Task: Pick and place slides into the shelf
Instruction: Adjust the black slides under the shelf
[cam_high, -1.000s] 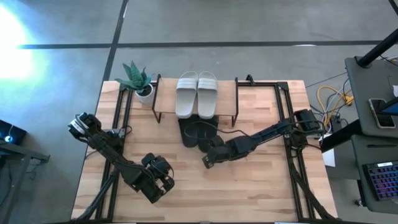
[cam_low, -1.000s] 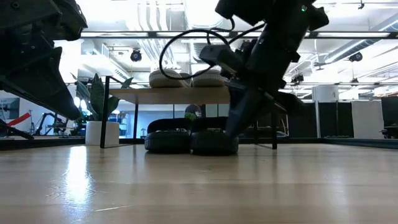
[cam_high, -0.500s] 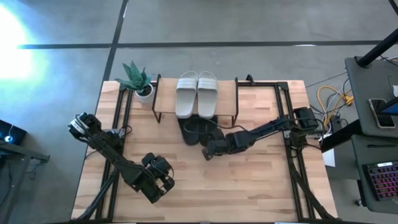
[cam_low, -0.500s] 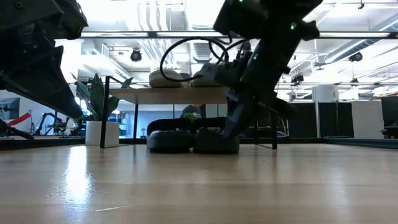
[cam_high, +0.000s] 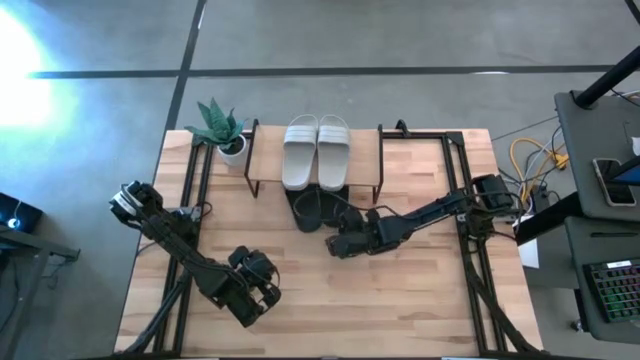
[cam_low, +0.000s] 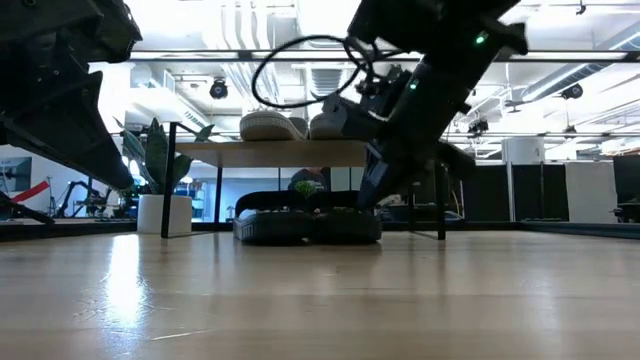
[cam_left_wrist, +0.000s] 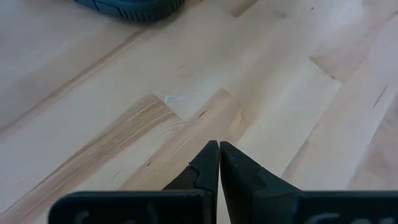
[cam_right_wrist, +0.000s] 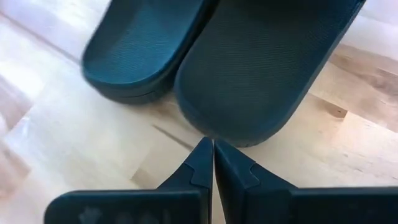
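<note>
The pale slides (cam_high: 315, 150) lie side by side on the shelf's plank top (cam_high: 365, 155), seen from the side in the low view as pale slides (cam_low: 290, 125) on the shelf (cam_low: 230, 152). The black slides (cam_high: 318, 208) lie flat on the table under the shelf, heels toward the near edge. My right gripper (cam_high: 335, 244) is shut and low over the table, right at the heel of one black slide (cam_right_wrist: 261, 62); the other black slide (cam_right_wrist: 143, 50) lies beside it. My left gripper (cam_high: 262, 295) waits shut near the table's near left part. My right gripper has its shut fingertips (cam_right_wrist: 202, 152) against the heel rim (cam_right_wrist: 217, 134) of one black slide. It comes slanting down from the table's right side. The slide lies flat on the table (cam_right_wrist: 93, 155). No gap shows between tips and rim.
A potted plant (cam_high: 222, 128) stands at the shelf's left end. Black rails (cam_high: 470, 250) run along the table's left and right sides. Bare wood lies between both grippers and the near edge. My left wrist view shows bare table (cam_left_wrist: 249, 81) and the edge of a black slide.
My right gripper, staying shut, has moved toward the table's far edge, up to the black slides. The black slides have slid slightly farther under the shelf. My left arm has kept still.
</note>
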